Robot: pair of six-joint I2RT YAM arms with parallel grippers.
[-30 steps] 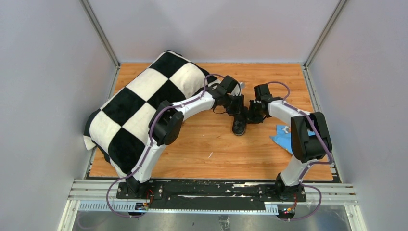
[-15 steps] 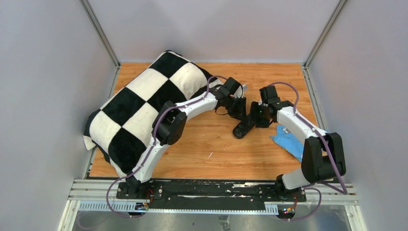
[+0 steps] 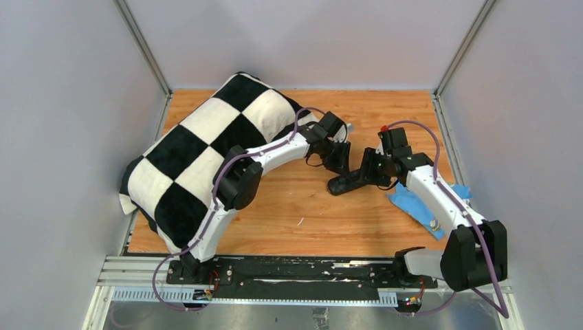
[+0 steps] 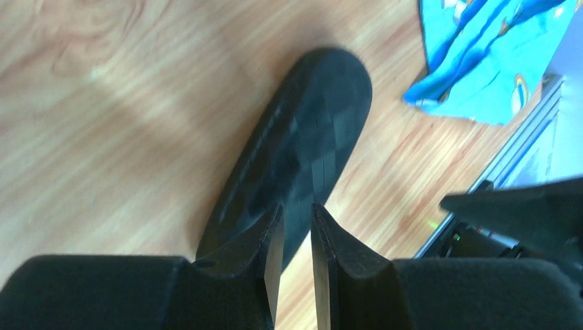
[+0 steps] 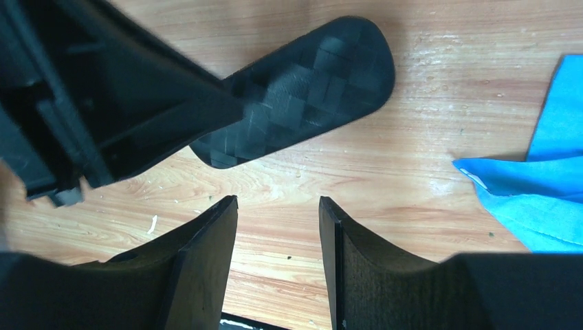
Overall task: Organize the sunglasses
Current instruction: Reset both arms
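The sunglasses are not in view in any frame. The dark oval glasses case [image 3: 350, 181] lies shut on the wooden table between the two grippers. It also shows in the left wrist view [image 4: 302, 144] and in the right wrist view [image 5: 302, 89]. My left gripper [image 3: 341, 161] hangs just above the case's left end; in its wrist view [image 4: 295, 216] the jaws stand a narrow gap apart with nothing between them. My right gripper [image 3: 372, 169] is at the case's right end; in its wrist view [image 5: 278, 203] it is open and empty over bare wood.
A light blue cloth [image 3: 416, 203] lies on the table right of the case, under the right forearm, and shows in both wrist views [image 4: 481, 55] [image 5: 550, 199]. A large black-and-white checkered cushion [image 3: 199, 151] fills the table's left side. Walls enclose three sides.
The right arm has swung out to the right and its gripper has risen. The case has turned from nearly end-on to lying crosswise. The left gripper has barely moved.
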